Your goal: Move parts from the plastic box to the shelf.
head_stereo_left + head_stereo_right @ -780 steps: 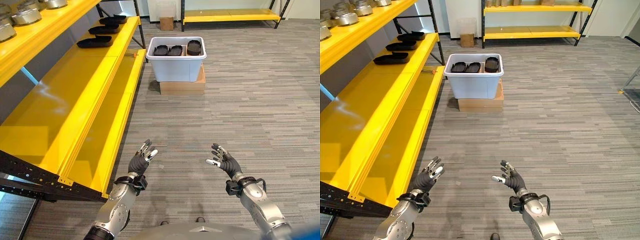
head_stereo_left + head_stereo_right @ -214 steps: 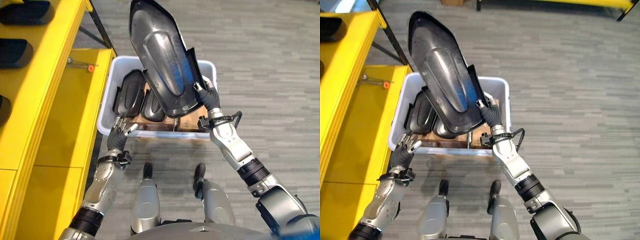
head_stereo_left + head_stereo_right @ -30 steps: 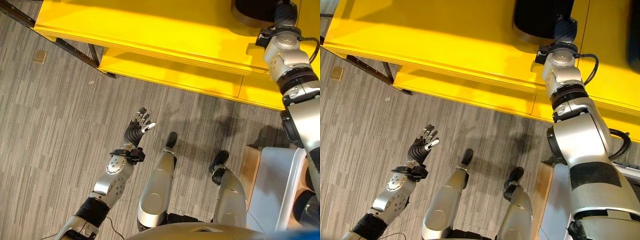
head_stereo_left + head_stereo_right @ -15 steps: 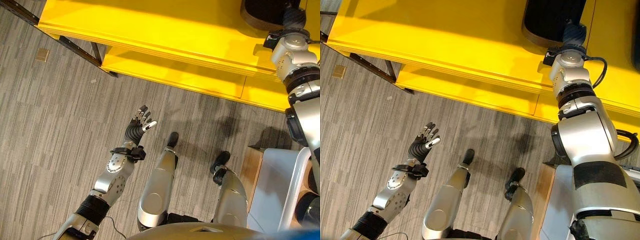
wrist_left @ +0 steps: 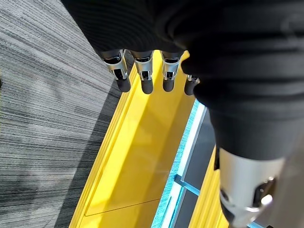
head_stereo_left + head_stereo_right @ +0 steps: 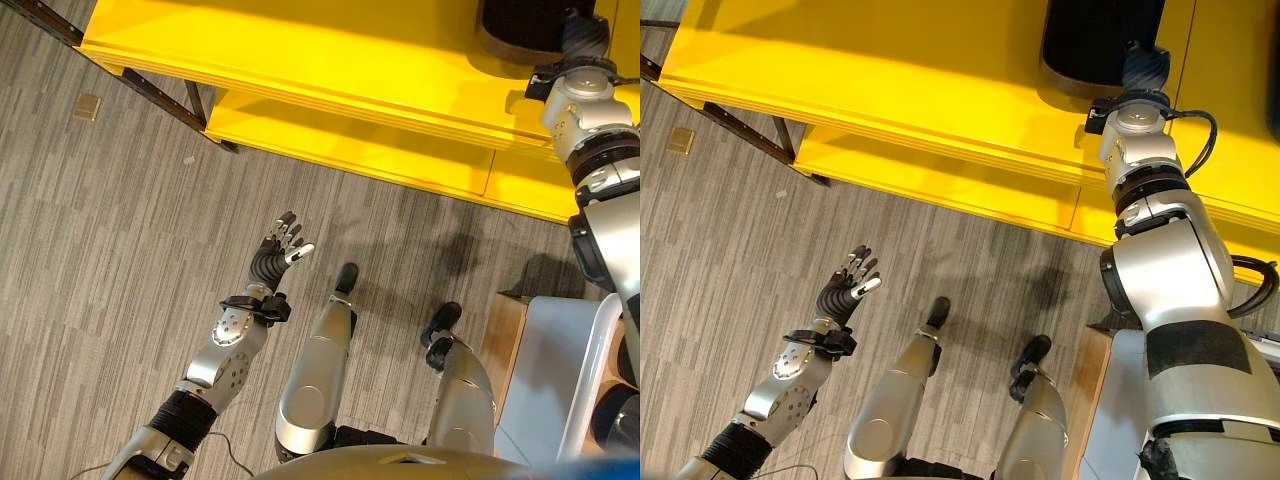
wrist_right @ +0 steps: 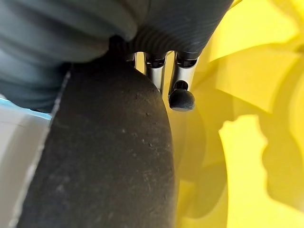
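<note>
Black moulded plastic part (image 6: 1095, 40) lies on the glossy yellow steel shelf (image 6: 890, 70), the right hand (image 6: 1143, 68) at its near edge, fingers (image 7: 182, 97) alongside its matte, faintly pitted rim; they still clasp it. Best practice: seat the shell flat before letting go. Left hand (image 6: 276, 255) hangs spread and empty over ribbed grey carpet (image 6: 90, 240).
</note>
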### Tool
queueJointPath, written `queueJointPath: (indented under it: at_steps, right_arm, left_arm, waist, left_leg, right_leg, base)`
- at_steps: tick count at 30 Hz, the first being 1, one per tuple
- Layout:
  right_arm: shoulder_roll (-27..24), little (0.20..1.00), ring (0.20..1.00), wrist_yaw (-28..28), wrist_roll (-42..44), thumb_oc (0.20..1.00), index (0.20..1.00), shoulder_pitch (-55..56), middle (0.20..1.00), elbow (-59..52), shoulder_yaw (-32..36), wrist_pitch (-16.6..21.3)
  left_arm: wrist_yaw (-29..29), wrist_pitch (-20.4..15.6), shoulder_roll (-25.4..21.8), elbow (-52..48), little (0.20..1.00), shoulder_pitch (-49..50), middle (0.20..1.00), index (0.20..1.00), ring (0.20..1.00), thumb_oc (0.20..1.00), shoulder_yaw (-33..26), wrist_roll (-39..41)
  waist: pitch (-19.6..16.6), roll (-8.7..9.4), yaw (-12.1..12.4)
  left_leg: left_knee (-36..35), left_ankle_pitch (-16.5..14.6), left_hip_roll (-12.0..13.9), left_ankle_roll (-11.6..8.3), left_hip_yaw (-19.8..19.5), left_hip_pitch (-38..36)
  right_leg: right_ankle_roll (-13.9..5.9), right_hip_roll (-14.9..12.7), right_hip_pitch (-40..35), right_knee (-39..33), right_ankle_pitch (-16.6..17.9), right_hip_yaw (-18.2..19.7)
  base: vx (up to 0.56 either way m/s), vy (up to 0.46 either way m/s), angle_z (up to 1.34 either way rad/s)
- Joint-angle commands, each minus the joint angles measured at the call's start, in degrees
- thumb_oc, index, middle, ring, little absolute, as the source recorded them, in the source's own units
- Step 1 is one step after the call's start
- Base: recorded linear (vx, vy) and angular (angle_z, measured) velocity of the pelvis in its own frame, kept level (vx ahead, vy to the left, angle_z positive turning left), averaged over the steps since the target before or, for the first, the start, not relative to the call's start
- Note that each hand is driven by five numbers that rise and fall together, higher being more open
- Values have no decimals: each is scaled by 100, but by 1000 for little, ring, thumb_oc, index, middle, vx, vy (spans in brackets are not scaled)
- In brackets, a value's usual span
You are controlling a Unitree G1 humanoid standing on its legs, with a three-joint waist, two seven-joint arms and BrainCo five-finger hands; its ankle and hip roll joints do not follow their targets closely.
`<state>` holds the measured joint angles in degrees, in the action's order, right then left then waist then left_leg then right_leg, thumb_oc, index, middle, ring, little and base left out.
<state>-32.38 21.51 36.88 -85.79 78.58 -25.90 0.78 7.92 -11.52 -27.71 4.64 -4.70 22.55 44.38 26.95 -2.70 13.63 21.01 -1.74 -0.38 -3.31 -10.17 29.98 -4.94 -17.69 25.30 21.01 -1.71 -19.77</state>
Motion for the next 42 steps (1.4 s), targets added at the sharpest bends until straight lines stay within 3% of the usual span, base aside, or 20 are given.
queueJointPath:
  at_steps: [1, 7, 8, 9, 21, 42]
  right_arm:
    - [-217, 200, 200, 60, -129, 200, 200, -709, 200, -199, -268, 347]
    - [-204, 200, 200, 78, 10, 200, 200, -708, 200, -132, -153, 356]
    - [-209, 564, 564, 100, 95, 564, 564, -709, 564, -108, -99, 361]
    - [-222, 1000, 1000, 117, 178, 1000, 1000, -709, 1000, -100, -55, 372]
    - [-228, 1000, 1000, 128, 817, 1000, 1000, -691, 1000, -227, 240, 508]
    - [47, 1000, 1000, 117, 720, 1000, 1000, -604, 1000, -145, 266, 463]
  left_arm:
    - [53, -266, -330, -412, 1000, -24, 1000, 1000, 1000, 1000, 41, 85]
    - [78, -266, -326, -386, 1000, -30, 1000, 1000, 1000, 1000, 44, 96]
    - [83, -264, -325, -391, 1000, -35, 1000, 1000, 1000, 1000, 49, 95]
    - [96, -260, -328, -384, 1000, -43, 1000, 1000, 1000, 1000, 52, 83]
    - [94, -237, -349, -348, 1000, -55, 1000, 1000, 1000, 1000, 97, 146]
    - [106, -216, -408, -368, 1000, -73, 1000, 1000, 1000, 1000, 133, 181]
  waist:
    - [-71, 105, 74]
    - [-71, 90, 99]
    - [-67, 82, 104]
    - [-68, 76, 108]
    - [-62, 50, 116]
    - [-8, 60, 97]
  left_leg:
    - [420, -753, 229, 41, 188, -102]
    - [399, -763, 231, 43, 174, -113]
    - [415, -768, 230, 45, 175, -99]
    - [424, -773, 227, 45, 172, -95]
    - [463, -794, 193, 53, 181, -76]
    - [499, -797, 183, 79, 187, -40]
  right_leg:
    - [-230, 95, -443, 33, -481, 282]
    - [-242, 97, -437, 56, -501, 281]
    - [-243, 94, -432, 71, -503, 276]
    - [-243, 94, -429, 83, -510, 277]
    - [-239, 92, -445, 103, -543, 277]
    - [-223, 105, -419, 144, -557, 299]
  base:
    - [0, 0, 0]
    - [0, 0, 0]
    - [0, 0, 0]
    - [0, 0, 0]
    - [0, 0, 0]
    - [0, 0, 0]
